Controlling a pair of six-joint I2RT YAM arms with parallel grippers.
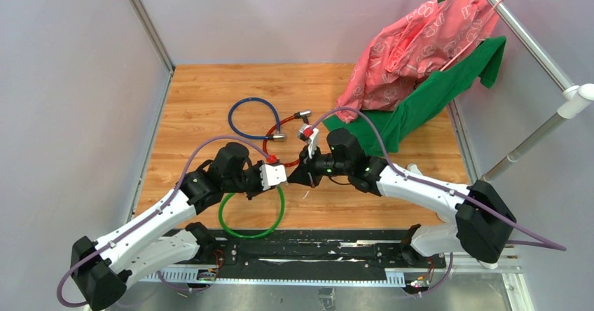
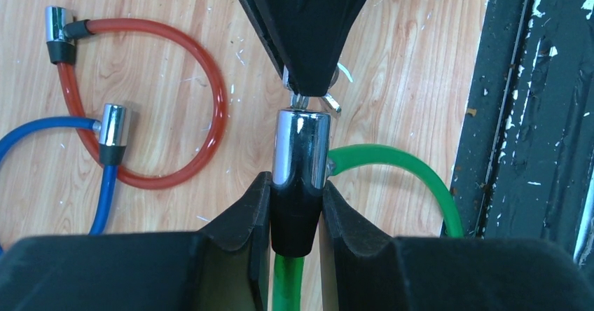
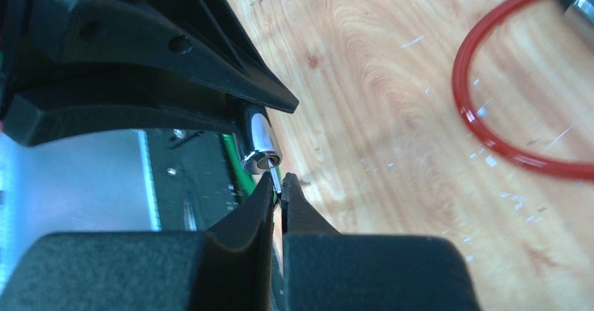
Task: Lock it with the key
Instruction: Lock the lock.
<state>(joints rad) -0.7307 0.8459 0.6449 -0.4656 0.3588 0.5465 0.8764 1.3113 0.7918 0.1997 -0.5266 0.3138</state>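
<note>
Starting with the clutter: got a red cable looped on the table, off to the left in the left wrist view, with a blue cable crossing it. Silver cylinder ends on both. Also a pink cloth and a green cloth heaped at the far right corner, well apart from the grippers. Nothing between the two grippers but the lock itself.

Got the left gripper pinched narrow on the black sleeve of the green cable, just under its lock cylinder. Nose to nose with it, the right gripper, squeezed tight on the key. Key tip right at the keyhole in the cylinder's end face, touching or just inside, can't tell which. Can spot spare keys from the bunch poking out beside the tip.

Material-wise: glossy rubbery tubing on all three cables. Mirror chrome on the round cylinders. Matte black plastic on the wedge-shaped fingers. Light wood grain on the tabletop, with white scuffs all over. Scratched black rail along the near edge.
</note>
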